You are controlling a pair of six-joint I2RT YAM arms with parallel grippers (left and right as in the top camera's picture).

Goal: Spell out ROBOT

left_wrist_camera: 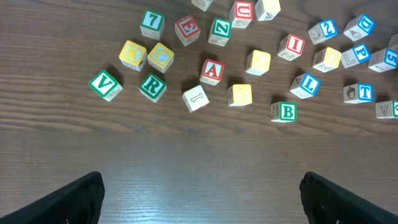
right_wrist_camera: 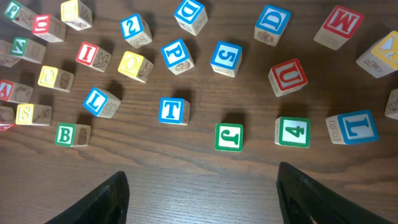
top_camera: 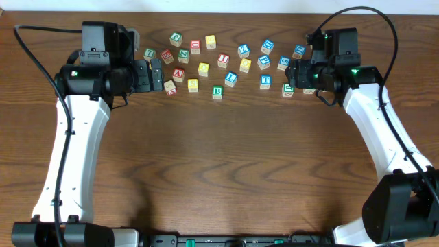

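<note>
Wooden letter cubes lie scattered around the green B block, nothing yet lined up, so I judge my left gripper and right gripper hang spread and empty either side of it to pick the first letters.

Green R block, green B block, blue T block — all clearly legible.

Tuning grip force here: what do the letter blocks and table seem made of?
R block, like the rest: likely pale wood, matte, letters painted; unpainted sides look woody. Table: dark wood or laminate, slight sheen, visible grain streaks.
</note>
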